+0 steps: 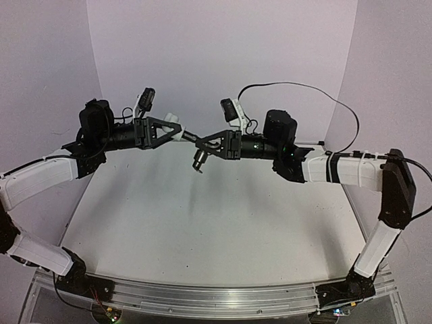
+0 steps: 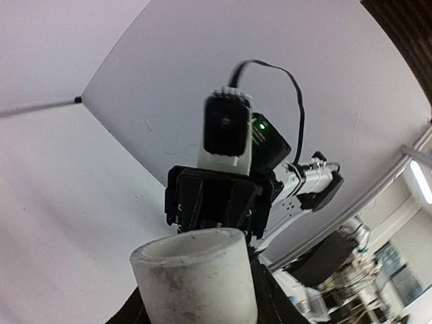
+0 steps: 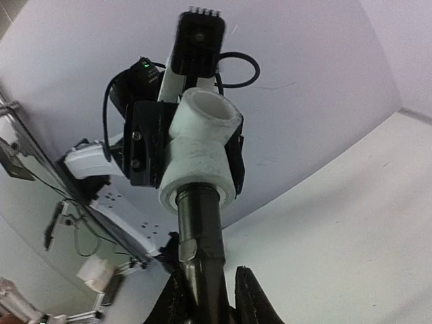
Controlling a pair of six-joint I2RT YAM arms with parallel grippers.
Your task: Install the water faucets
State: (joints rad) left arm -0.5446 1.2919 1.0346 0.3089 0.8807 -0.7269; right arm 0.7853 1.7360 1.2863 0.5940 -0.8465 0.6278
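Both arms are raised above the table and meet in mid-air. My left gripper [image 1: 181, 133] is shut on a white cylindrical fitting [image 2: 196, 277], which fills the bottom of the left wrist view between the dark fingers [image 2: 273, 304]. My right gripper [image 3: 212, 300] is shut on the dark grey metal tap [image 3: 200, 236]. The tap's tube runs up into the lower opening of the white fitting [image 3: 199, 158]. In the top view the right gripper [image 1: 204, 145] faces the left one, and the tap's [image 1: 200, 160] round end hangs below the joint.
The white table [image 1: 202, 229] lies well below both grippers. Pale walls close in the back and sides. A black cable [image 1: 304, 88] loops above the right arm. The arms' bases sit on a metal rail [image 1: 216, 297] at the near edge.
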